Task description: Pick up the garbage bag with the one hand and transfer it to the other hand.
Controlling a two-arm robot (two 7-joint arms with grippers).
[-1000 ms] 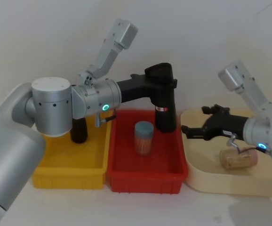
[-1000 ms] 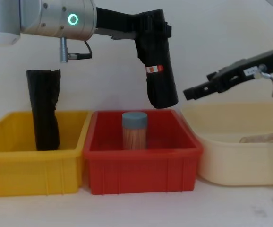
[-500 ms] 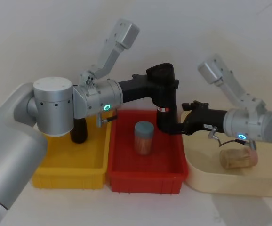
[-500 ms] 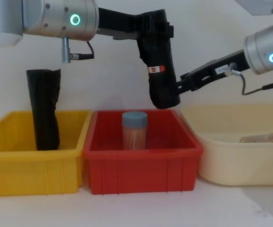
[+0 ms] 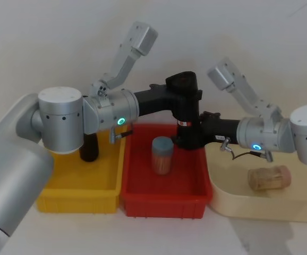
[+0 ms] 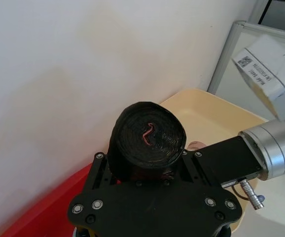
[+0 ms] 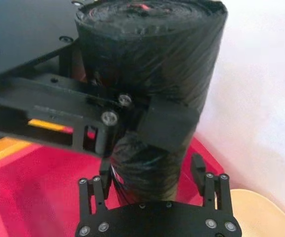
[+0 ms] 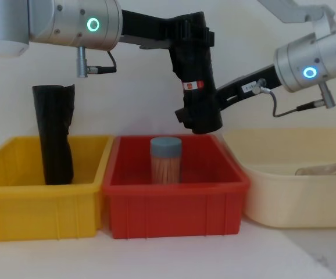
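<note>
Garbage bag (image 8: 197, 87) held upright, long axis near vertical, centre of chest frame, above red bin (image 8: 174, 212). Left gripper (image 5: 181, 96) clamped on upper part. Right gripper (image 7: 153, 175) enters from right at lower end, jaws spread, straddling roll (contact not confirmed). Handover pending: right must close before left releases.
</note>
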